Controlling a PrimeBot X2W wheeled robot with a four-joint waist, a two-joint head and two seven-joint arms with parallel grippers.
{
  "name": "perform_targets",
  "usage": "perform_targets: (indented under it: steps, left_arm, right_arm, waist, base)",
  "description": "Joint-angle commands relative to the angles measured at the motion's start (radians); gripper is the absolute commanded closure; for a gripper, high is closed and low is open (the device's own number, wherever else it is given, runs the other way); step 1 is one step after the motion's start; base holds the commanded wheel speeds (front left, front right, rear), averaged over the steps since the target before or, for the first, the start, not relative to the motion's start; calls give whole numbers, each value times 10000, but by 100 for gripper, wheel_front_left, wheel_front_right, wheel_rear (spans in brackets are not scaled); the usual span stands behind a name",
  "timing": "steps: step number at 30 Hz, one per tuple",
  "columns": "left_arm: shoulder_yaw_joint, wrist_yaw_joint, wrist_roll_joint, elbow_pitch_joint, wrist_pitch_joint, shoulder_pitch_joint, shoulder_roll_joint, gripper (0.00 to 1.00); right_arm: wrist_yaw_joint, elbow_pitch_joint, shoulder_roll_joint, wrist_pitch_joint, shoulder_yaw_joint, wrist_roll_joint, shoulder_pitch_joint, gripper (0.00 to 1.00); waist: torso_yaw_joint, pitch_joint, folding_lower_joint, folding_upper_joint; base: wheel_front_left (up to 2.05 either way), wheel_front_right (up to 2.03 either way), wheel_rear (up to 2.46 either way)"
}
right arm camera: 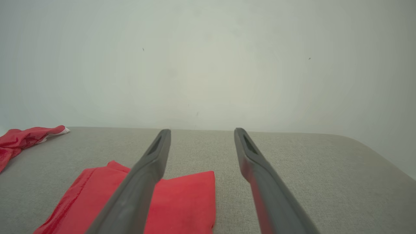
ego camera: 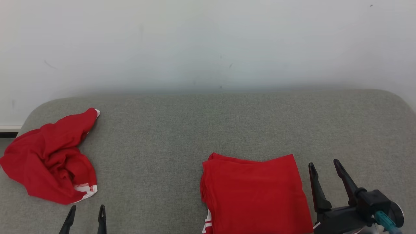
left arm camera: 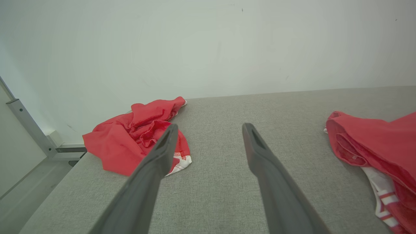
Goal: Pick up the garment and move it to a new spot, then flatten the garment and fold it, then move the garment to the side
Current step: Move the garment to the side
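Note:
A crumpled red garment (ego camera: pixel 52 156) with white trim lies at the left end of the grey padded surface (ego camera: pixel 211 123); the same heap (left arm camera: pixel 136 139) sits ahead and left of my left fingers. A folded red garment (ego camera: pixel 255 191) rests at the front, right of centre, and its edge (left arm camera: pixel 373 146) reaches into the left wrist view. My left gripper (ego camera: pixel 87 209) stands open at the lower left, just below the heap, holding nothing. My right gripper (ego camera: pixel 324 164) is open beside the folded piece's right edge, apart from it. In the right wrist view the folded piece (right arm camera: pixel 182 198) lies under the left finger.
A pale wall (ego camera: pixel 208 42) rises right behind the surface. The surface's left end drops to a floor with a metal post (left arm camera: pixel 29 128). Bare grey padding stretches between the two red pieces and toward the rounded right corner (right arm camera: pixel 367 149).

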Motion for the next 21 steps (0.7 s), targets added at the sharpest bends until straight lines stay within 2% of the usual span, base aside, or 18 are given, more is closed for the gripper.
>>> perform_targets:
  steps: [1,10,21]
  left_arm:
    - [-37,26,-115,-8,-39,-124,-13,0]
    - [-190,5,-149,19,-99,-450,-139,0]
    - [-178,-162,-157,385,-231,-1095,-157,0]
  right_arm:
    - [-30,249,-130,201,60,43,-280,0]
    - [-30,2437,-523,745,271,217,-1740,0]
    - [-30,5237,-479,678,678,446,-2669,0]
  waist:
    - [51,86,-1,-1]
    - [239,632,-1,-1]
    - [376,1297,-1,-1]
  base:
    - [0,0,0]
    - [0,0,0]
    - [0,0,0]
